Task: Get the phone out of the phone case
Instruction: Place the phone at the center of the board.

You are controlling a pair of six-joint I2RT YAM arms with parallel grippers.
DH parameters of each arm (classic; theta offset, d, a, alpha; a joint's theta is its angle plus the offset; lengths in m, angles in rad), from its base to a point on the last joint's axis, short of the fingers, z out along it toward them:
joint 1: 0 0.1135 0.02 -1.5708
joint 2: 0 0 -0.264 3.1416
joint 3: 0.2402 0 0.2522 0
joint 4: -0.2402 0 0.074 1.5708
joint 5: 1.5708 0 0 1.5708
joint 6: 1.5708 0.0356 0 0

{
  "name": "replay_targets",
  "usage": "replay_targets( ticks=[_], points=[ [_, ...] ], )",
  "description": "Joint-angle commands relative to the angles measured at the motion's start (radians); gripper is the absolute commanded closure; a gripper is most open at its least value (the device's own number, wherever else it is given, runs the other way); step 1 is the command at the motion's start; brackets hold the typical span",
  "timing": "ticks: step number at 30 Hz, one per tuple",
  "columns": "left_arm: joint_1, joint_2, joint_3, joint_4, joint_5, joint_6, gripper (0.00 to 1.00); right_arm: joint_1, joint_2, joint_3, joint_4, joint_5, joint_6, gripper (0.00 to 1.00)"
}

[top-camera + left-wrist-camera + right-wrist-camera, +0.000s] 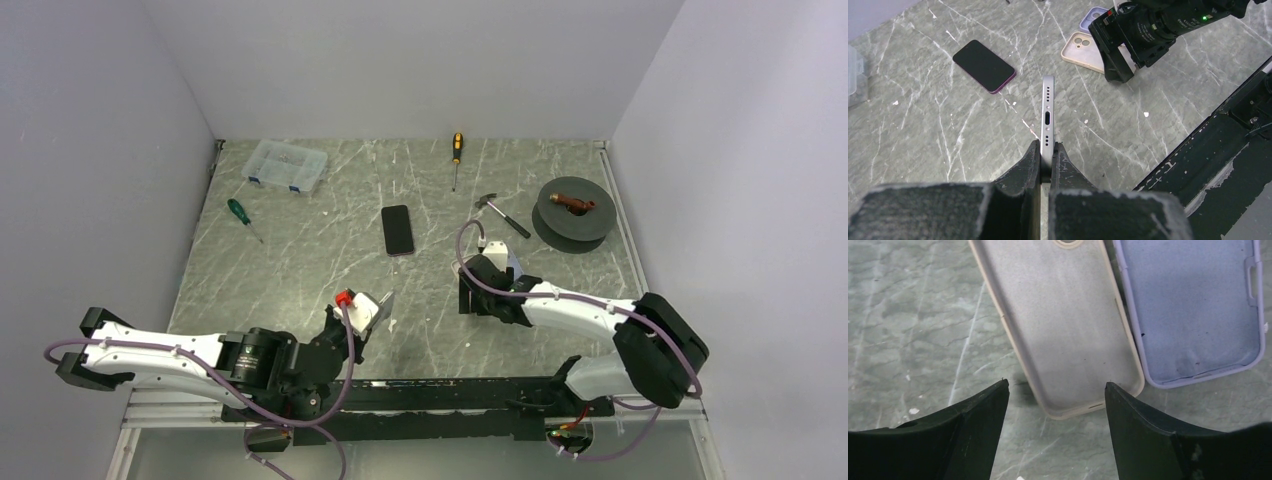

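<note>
Nearest the bases, short of the empty beige silicone phone case [1063, 325], the left gripper [1047, 150] clamps a slim silver-edged phone [1048, 107] on edge by its flat faces; it looks freed. Over that case the right gripper [1055, 390] hangs spread wide, empty, still moving. A lilac silicone case [1193, 310] lies just beside; beyond, a black purple-rimmed phone [984, 66].

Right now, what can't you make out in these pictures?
Silver phone in the left gripper: left wrist view shows only its port edge, both faces unseen.
Beige case and lilac case: far ends cut off by the right wrist view's top edge.
Clear box contents: too small in the top view.
</note>
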Motion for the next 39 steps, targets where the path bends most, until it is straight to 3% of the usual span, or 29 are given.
replay_targets(
  ticks=[1, 8, 13, 17, 20, 23, 25, 28, 31, 35, 39],
  points=[
    [-0.008, -0.008, 0.037, 0.030, -0.033, -0.022, 1.00, 0.004, 0.029, 0.038, 0.007, 0.078, -0.011, 0.28],
    [-0.012, -0.007, 0.042, 0.019, -0.039, -0.028, 1.00, 0.005, 0.039, 0.082, -0.041, 0.077, 0.015, 0.28],
    [-0.014, -0.014, 0.049, -0.005, -0.055, 0.016, 1.00, 0.037, -0.200, 0.169, -0.154, -0.034, 0.012, 0.23],
    [-0.014, -0.048, 0.029, 0.130, -0.080, 0.249, 1.00, 0.036, -0.313, 0.226, -0.147, -0.295, 0.082, 0.14],
    [-0.014, -0.115, -0.055, 0.411, -0.003, 0.616, 1.00, 0.034, -0.331, 0.255, -0.109, -0.485, 0.208, 0.11],
    [-0.014, -0.159, -0.139, 0.679, 0.111, 0.922, 1.00, 0.034, -0.379, 0.214, 0.044, -0.637, 0.389, 0.09],
    [-0.014, -0.130, -0.136, 0.713, 0.107, 1.062, 1.00, 0.034, -0.433, 0.131, 0.191, -0.692, 0.531, 0.09],
    [-0.014, -0.062, -0.098, 0.649, 0.105, 1.165, 1.00, 0.033, -0.502, 0.046, 0.349, -0.712, 0.687, 0.09],
    [-0.014, -0.023, -0.089, 0.614, 0.097, 1.215, 1.00, 0.030, -0.519, 0.052, 0.341, -0.718, 0.691, 0.09],
    [-0.014, -0.003, -0.142, 0.734, 0.097, 1.309, 1.00, 0.022, -0.466, 0.129, 0.260, -0.766, 0.643, 0.09],
    [-0.014, 0.056, -0.194, 0.900, 0.088, 1.443, 1.00, 0.019, -0.436, 0.121, 0.345, -0.798, 0.691, 0.10]
  ],
)
